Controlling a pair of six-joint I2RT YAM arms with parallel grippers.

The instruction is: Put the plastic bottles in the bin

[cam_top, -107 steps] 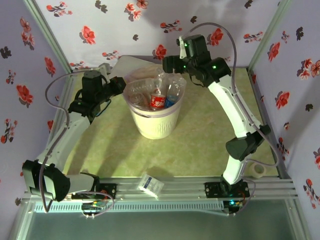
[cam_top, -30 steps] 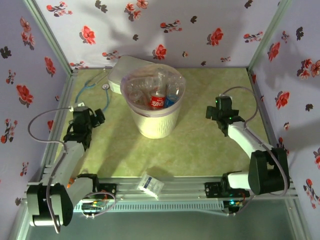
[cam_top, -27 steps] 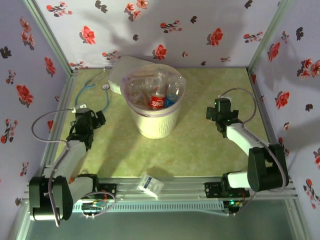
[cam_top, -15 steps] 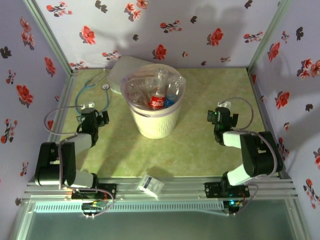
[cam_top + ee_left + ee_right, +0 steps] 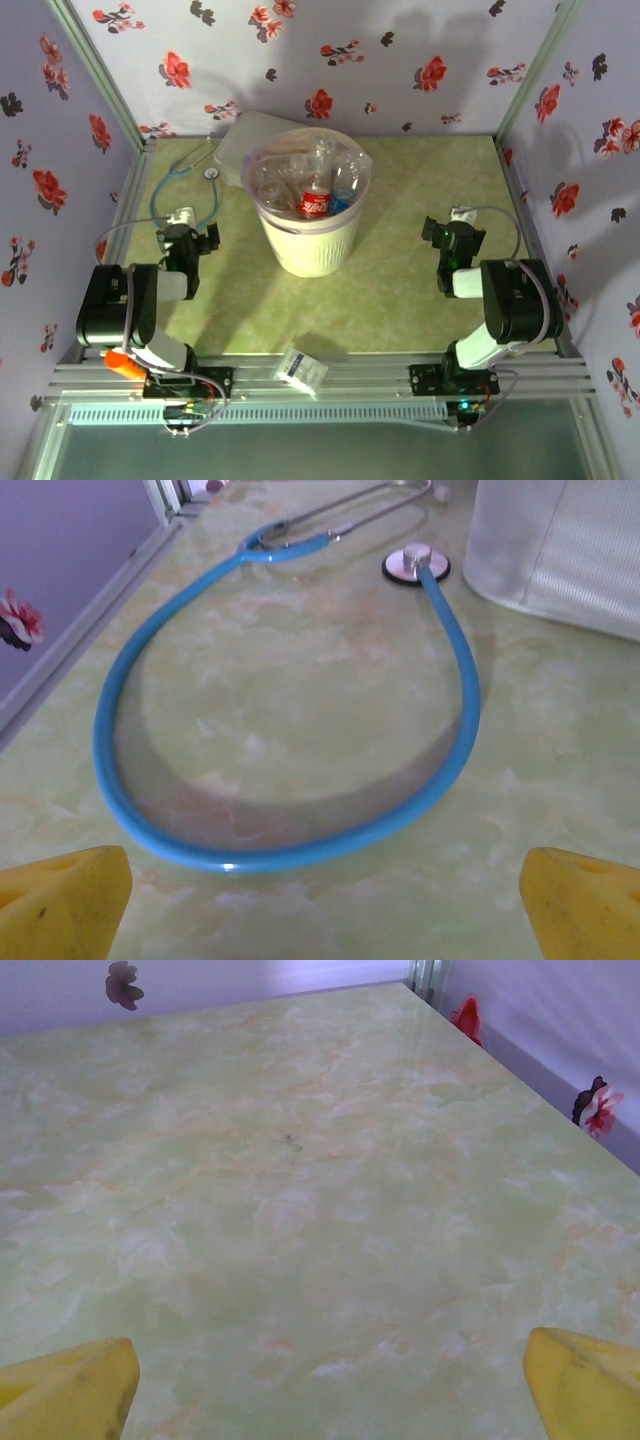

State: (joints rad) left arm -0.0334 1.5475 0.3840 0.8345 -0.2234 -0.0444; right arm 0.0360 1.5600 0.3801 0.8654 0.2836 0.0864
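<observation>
The bin (image 5: 305, 250), a cream-white bucket with a pinkish liner, stands at the middle back of the table. Several plastic bottles (image 5: 316, 200) with red and blue labels lie piled inside it. My left gripper (image 5: 190, 235) sits low over the table to the left of the bin, open, with nothing between its yellow fingertips (image 5: 60, 905). In the left wrist view a white box stands at the upper right. My right gripper (image 5: 452, 235) is to the right of the bin, open and empty. The right gripper (image 5: 325, 1390) looks over bare green table.
A blue stethoscope (image 5: 175, 185) loops on the table just ahead of the left gripper, its tube (image 5: 300, 850) close in front of the fingers. A white box stands behind the bin. A white-and-blue carton (image 5: 302, 368) rests at the near edge.
Both arms have folded back toward their bases, bringing the grippers low and nearer the front. The left gripper has opened, and the right has stayed open. The bottles in the bin have not moved.
</observation>
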